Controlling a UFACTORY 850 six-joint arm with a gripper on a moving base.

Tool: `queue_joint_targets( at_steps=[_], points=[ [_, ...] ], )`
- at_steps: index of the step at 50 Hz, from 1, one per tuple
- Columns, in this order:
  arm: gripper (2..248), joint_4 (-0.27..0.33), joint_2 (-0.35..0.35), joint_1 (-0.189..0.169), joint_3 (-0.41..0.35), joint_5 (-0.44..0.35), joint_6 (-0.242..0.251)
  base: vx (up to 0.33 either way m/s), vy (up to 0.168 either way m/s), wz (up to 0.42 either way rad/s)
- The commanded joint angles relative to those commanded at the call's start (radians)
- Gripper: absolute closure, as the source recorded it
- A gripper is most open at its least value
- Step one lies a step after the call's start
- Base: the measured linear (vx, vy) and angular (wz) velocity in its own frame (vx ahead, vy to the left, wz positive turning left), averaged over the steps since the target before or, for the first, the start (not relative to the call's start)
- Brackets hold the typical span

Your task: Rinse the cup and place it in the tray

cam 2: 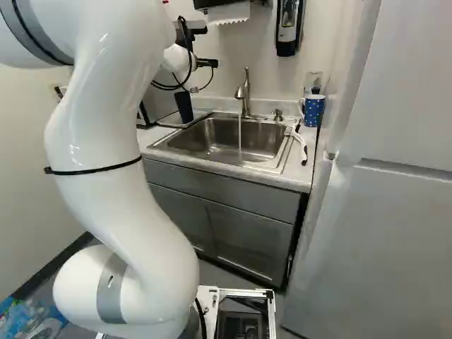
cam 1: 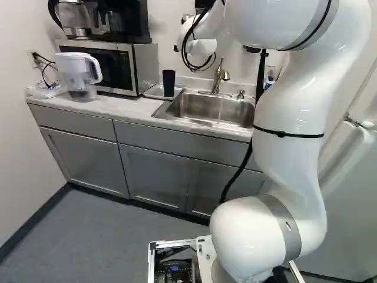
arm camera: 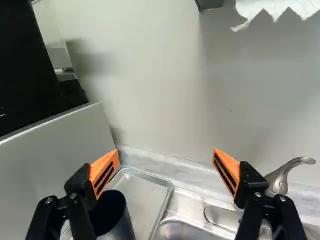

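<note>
- Lying at about seven to eight o'clock from the midpoint of the fingers, seen along the gripper with twelve upward, the dark cup is lower than both and much nearer the robot's left finger.
- Its long axis looks upright, mouth up; whether that left finger touches the rim, I can't tell.
- The fingers stand wide apart, with nothing held between them.
- The cup stands in the metal tray, so placing looks done; whether it is rinsed doesn't show. I'd judge the next move is backing off; a grasp would need a shift toward eight o'clock first.
- Moving toward nine could knock the cup against the microwave just beside it.
- The tray rests on the bench, with the sink at three o'clock from it, water running from the faucet.
- Beyond the sink, still rightward, stand a blue mug and the fridge.
</note>
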State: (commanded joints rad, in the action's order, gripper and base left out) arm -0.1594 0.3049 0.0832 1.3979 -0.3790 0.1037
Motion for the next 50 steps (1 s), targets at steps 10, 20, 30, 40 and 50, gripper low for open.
queue_joint_targets(
  at_steps=[10,20,30,40,50],
  points=[
    [3,0.000,-0.002,-0.020,-0.003,0.000,0.000,0.000,0.000,0.000],
    [3,0.000,-0.005,-0.039,0.000,0.000,0.000,0.000,0.000,0.000],
    [3,0.000,-0.009,-0.059,0.012,0.000,0.000,0.000,0.000,0.000],
    [3,0.000,-0.006,-0.081,0.016,0.000,0.000,0.000,0.000,0.000],
    [3,0.000,0.004,-0.105,0.027,0.000,0.000,0.000,0.000,0.000]
  ],
)
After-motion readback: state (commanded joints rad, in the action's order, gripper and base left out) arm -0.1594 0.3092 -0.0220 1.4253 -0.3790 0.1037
